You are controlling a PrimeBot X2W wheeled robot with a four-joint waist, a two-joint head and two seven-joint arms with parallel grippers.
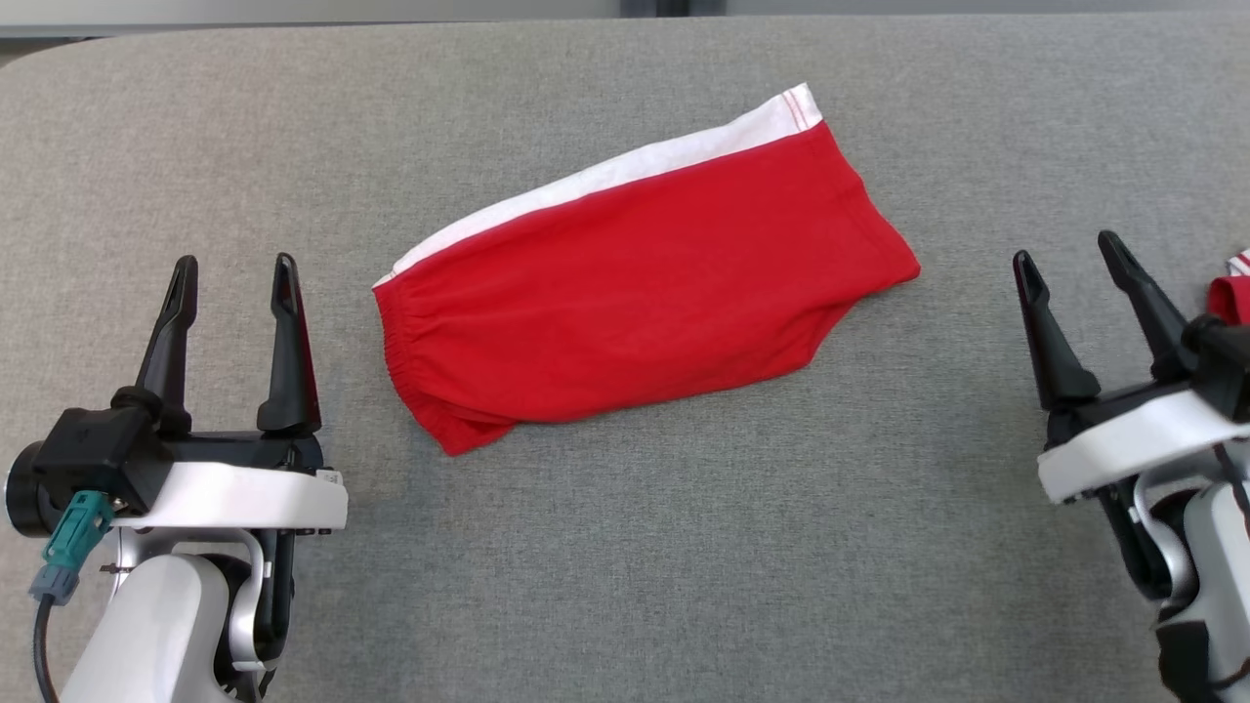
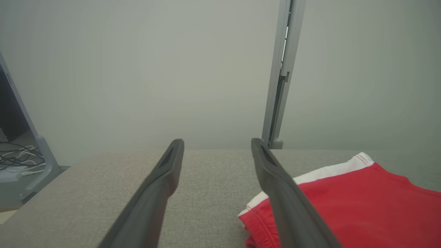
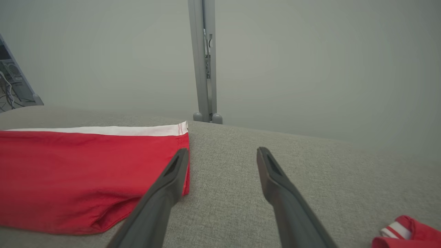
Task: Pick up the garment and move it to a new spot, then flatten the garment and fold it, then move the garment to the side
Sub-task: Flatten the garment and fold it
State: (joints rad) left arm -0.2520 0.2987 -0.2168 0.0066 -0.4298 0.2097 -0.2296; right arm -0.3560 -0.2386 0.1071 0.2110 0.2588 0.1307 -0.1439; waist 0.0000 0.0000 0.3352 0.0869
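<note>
Our left hand (image 1: 234,261) is at the near left of the grey surface (image 1: 625,566), its two dark fingers standing apart with nothing between them. Our right hand (image 1: 1065,247) is at the near right, fingers likewise spread and empty. Between the two, and clear of both, the garment (image 1: 635,283) lies flat in the middle of the surface. It is red with a white band along its far edge, its gathered elastic end toward our left hand and its other end angled away toward the right. Just beside the right hand, at the edge of the head view, we see a small bunched piece of red and white cloth (image 1: 1232,288). Past the far edge of the surface a grey post (image 2: 280,75) rises against a pale wall, and cables (image 2: 17,158) lie off to one side.
</note>
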